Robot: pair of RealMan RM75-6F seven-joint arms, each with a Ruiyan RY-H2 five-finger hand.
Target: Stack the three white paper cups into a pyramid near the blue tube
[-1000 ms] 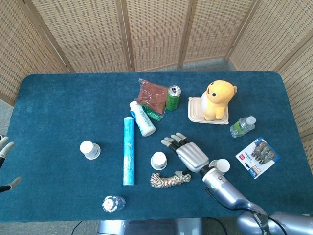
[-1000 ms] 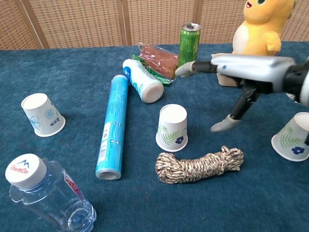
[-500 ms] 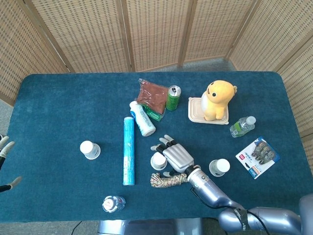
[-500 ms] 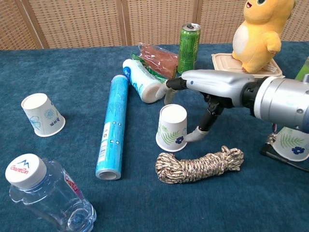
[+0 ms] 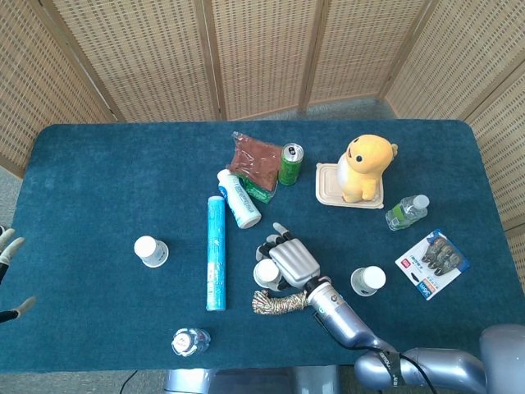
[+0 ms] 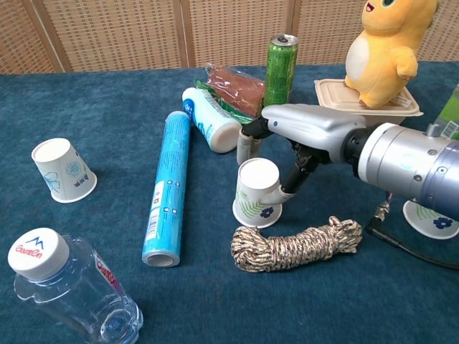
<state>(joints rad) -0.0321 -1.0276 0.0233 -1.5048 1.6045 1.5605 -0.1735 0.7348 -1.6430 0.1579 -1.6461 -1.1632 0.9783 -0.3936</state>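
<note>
Three white paper cups stand upside down on the blue table. The left cup [image 5: 151, 251] [image 6: 63, 170] is left of the blue tube [image 5: 215, 253] [image 6: 166, 188]. Right of the tube, the middle cup [image 5: 266, 272] [image 6: 257, 192] leans slightly. My right hand [image 5: 287, 258] [image 6: 308, 132] arches over that cup with fingers [image 6: 245, 145] spread behind it, and its thumb [image 6: 290, 188] touches the cup's right side. The right cup [image 5: 367, 281] [image 6: 430, 218] stands apart, partly hidden by my forearm in the chest view. My left hand [image 5: 8, 246] shows only fingertips at the left edge, spread and empty.
A coiled rope [image 5: 283, 302] [image 6: 297, 244] lies just in front of the middle cup. A water bottle [image 5: 190, 341] [image 6: 68, 287] lies near the front edge. Behind are a white bottle [image 5: 239, 199], a snack bag [image 5: 254, 156], a green can [image 5: 290, 163] and a yellow plush [image 5: 365, 167].
My right hand moved left from beside the right cup to the middle cup and its thumb came against it. The cup now leans a little. The left hand stayed still.
</note>
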